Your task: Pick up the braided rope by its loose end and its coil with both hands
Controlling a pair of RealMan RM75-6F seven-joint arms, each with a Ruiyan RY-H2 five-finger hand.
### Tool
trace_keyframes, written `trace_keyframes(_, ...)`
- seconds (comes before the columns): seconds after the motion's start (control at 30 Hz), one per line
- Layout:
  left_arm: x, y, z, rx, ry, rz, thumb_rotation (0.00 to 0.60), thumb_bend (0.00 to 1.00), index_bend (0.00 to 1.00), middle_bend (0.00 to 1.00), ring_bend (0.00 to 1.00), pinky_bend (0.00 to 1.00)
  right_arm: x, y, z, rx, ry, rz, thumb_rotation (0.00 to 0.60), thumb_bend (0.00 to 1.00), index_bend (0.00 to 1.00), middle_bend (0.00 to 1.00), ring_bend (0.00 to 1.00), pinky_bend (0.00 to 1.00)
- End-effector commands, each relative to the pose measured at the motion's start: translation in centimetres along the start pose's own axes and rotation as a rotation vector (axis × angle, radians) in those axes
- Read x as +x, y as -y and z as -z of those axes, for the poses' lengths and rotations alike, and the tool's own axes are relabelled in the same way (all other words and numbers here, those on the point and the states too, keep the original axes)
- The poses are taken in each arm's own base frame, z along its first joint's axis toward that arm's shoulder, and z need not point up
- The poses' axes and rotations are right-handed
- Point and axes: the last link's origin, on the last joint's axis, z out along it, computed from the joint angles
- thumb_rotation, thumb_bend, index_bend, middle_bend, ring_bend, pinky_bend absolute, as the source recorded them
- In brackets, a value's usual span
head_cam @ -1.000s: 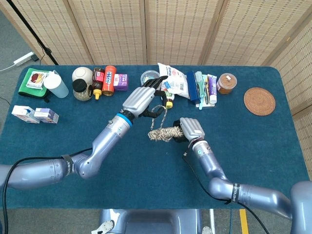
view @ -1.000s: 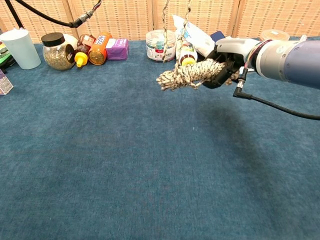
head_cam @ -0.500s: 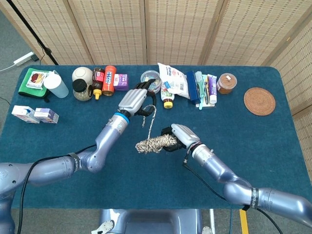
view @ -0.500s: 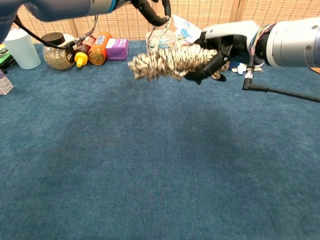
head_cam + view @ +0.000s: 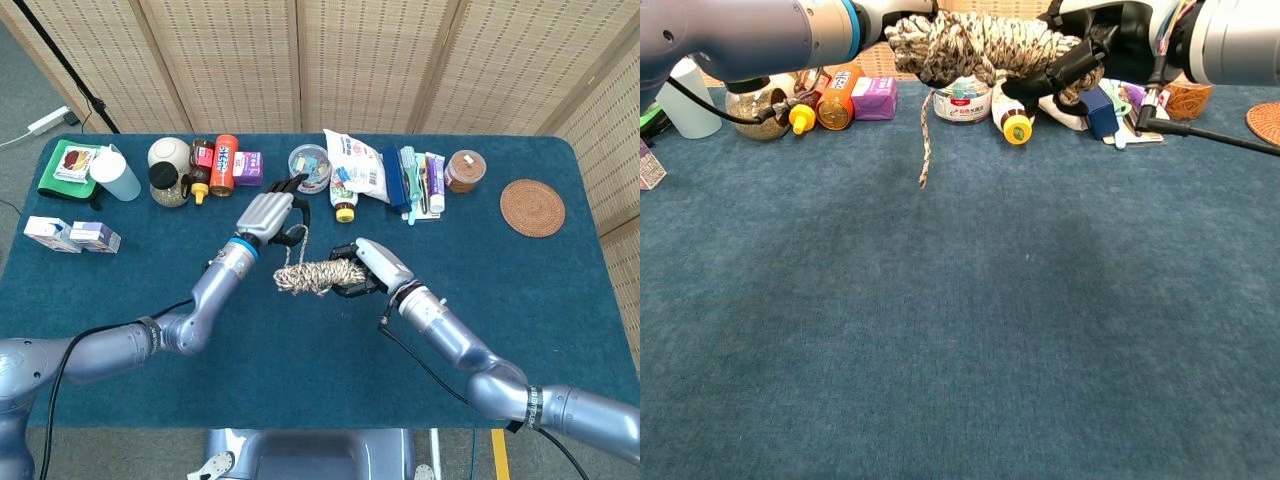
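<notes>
The braided rope's coil [image 5: 315,275] is a beige and dark bundle held lengthwise above the blue table [image 5: 300,370]. My right hand [image 5: 365,266] grips its right end, with dark fingers wrapped under it. In the chest view the coil [image 5: 980,45] sits at the top edge, between the right hand [image 5: 1080,55] and the left forearm [image 5: 770,30]. My left hand [image 5: 268,212] is just behind the coil's left end and holds the loose strand [image 5: 298,237]. A short tail [image 5: 924,140] hangs free below the coil.
A row of goods lines the far edge: a white cup [image 5: 118,175], a jar [image 5: 166,185], bottles [image 5: 224,165], a tub [image 5: 308,160], a snack pouch [image 5: 355,165] and a toothbrush pack [image 5: 415,185]. A cork coaster [image 5: 532,207] lies far right, small boxes [image 5: 70,235] far left.
My right hand raised the rope and carried it left and nearer to me. The left hand came down close to the coil, so the strand went slack and its tail now dangles.
</notes>
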Motion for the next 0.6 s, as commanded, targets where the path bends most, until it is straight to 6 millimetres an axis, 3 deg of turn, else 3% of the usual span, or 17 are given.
trace_keyframes(0.03, 0.0, 0.1, 0.1, 0.000, 0.000, -0.004, 0.600, 0.48, 0.53, 0.00, 0.00, 0.00, 0.2, 0.0, 0.0, 0.000, -0.005, -0.003, 0.600, 0.64, 0.69, 0.64, 0.54, 0.76)
trace_keyframes(0.13, 0.1, 0.0, 0.4, -0.003, -0.001, -0.014, 0.600, 0.48, 0.36, 0.00, 0.00, 0.00, 0.4, 0.1, 0.1, 0.003, -0.016, -0.003, 0.600, 0.64, 0.69, 0.64, 0.54, 0.76)
trace_keyframes(0.2, 0.1, 0.0, 0.6, -0.001, 0.004, -0.022, 0.600, 0.46, 0.12, 0.00, 0.00, 0.00, 0.6, 0.1, 0.1, 0.002, -0.023, -0.002, 0.600, 0.64, 0.69, 0.64, 0.54, 0.76)
trace_keyframes(0.27, 0.2, 0.2, 1.1, 0.005, 0.019, -0.043, 0.600, 0.45, 0.01, 0.00, 0.00, 0.00, 0.9, 0.1, 0.3, 0.001, -0.034, 0.000, 0.600, 0.64, 0.69, 0.64, 0.54, 0.76)
trace_keyframes(0.43, 1.0, 0.4, 2.2, 0.020, 0.028, -0.078, 0.600, 0.40, 0.00, 0.00, 0.00, 0.00, 1.3, 0.1, 0.6, -0.006, -0.046, 0.002, 0.600, 0.64, 0.69, 0.64, 0.54, 0.76)
trace_keyframes(0.6, 3.0, 1.2, 4.5, 0.036, 0.039, -0.210, 0.600, 0.25, 0.00, 0.00, 0.00, 0.00, 1.9, -0.2, 1.0, -0.019, -0.065, 0.007, 0.600, 0.64, 0.69, 0.64, 0.54, 0.76)
